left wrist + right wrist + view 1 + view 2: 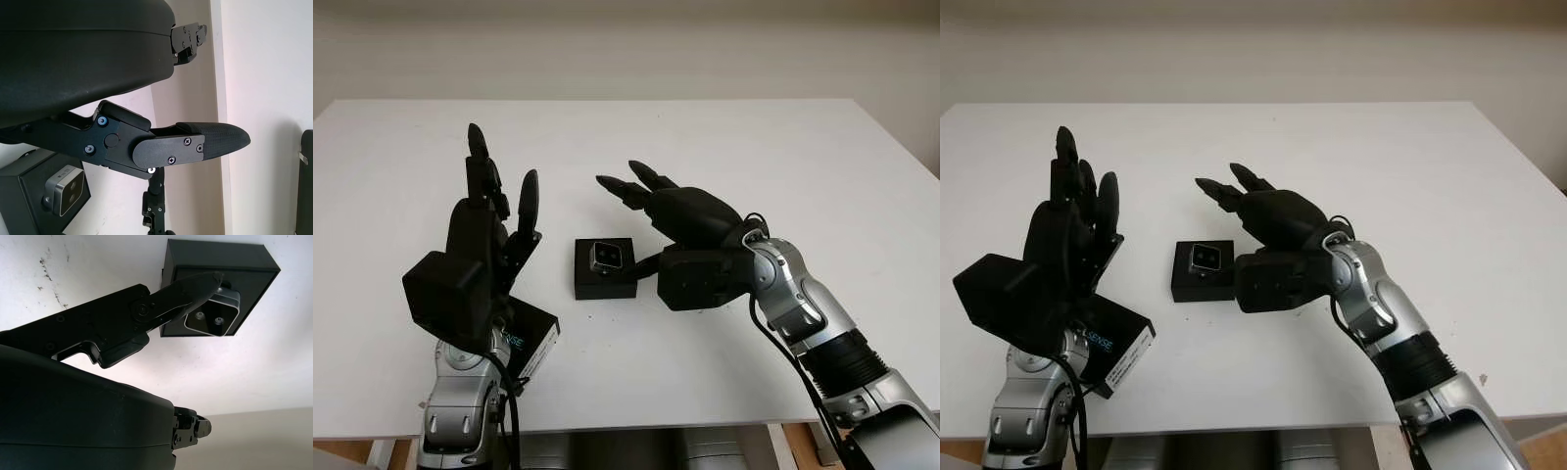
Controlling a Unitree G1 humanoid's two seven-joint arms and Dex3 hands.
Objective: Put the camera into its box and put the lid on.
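Head stereo pair looking forward and down from slightly offset positions at the white table [724, 147], sharing the black box [605, 279] at centre; each wrist camera close against own hand shell, facing the same box [220, 269], camera [66, 188] visible sticking up from it.

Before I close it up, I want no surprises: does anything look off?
Nothing is damaged or spilled. The camera sticks up from its box; the lid lies apart, under the open left hand. The right hand is open beside the box.

Lid [530, 345] partly behind left arm
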